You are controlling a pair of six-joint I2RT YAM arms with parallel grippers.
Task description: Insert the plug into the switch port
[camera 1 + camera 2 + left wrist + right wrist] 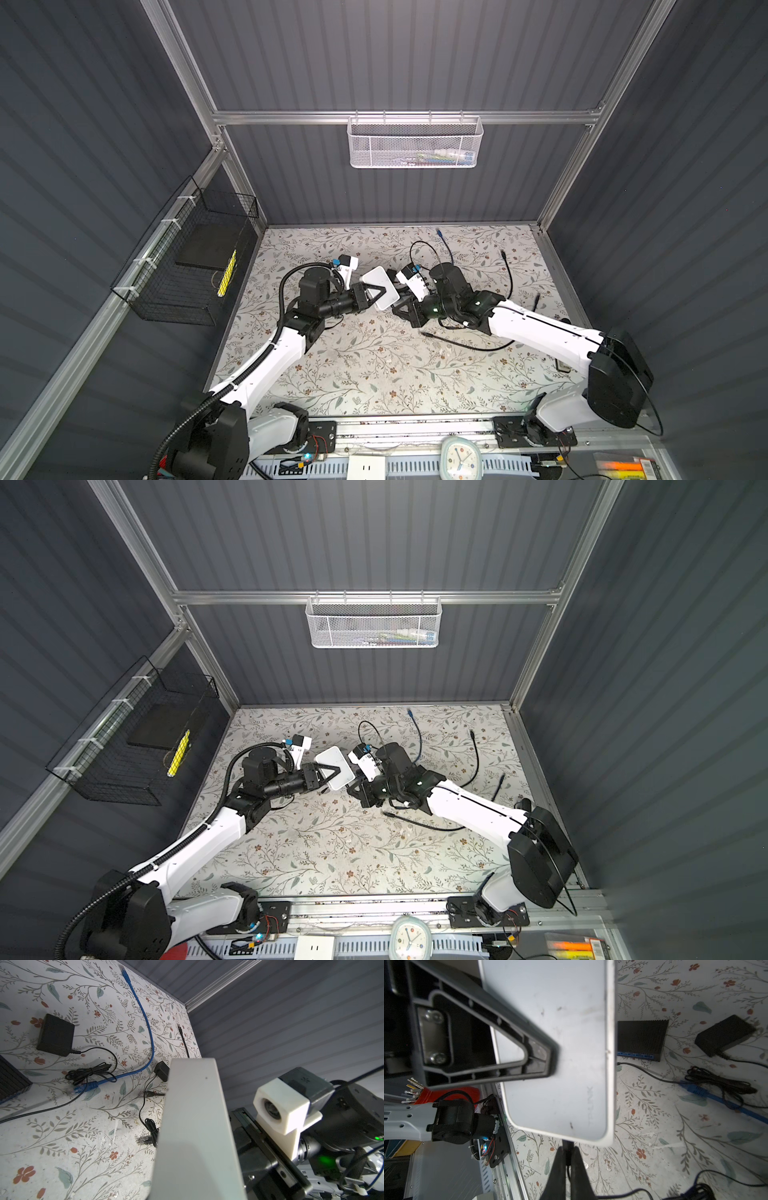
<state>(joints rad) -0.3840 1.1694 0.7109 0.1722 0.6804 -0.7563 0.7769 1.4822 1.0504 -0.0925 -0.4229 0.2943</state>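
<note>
The left gripper (379, 291) pinches the flat white rectangular plastic switch (380, 276) across its broad faces. One black triangular finger (539, 1057) lies slantwise on the upper face, and the switch hangs in the air above the flowered tabletop (374, 374). The right gripper (568, 1154) has its jaws pressed together on a thin black plug (567, 1144). Straight ahead of those fingertips, with the plug bridging the small gap, is one short, round-cornered edge of the switch. The switch's long axis runs away from the right gripper, roughly in line with its fingers. The plug's nose meets that edge (whether it sits in a port or only against the casing cannot be told, since the port face is hidden in every view). The coming move, as I judge it, is the opening of the right gripper, which alone carries the plug, to let go of it, while the left arm holds the switch. Off to one side of the right gripper a black ribbed box (641, 1036) lies on the tabletop.
</note>
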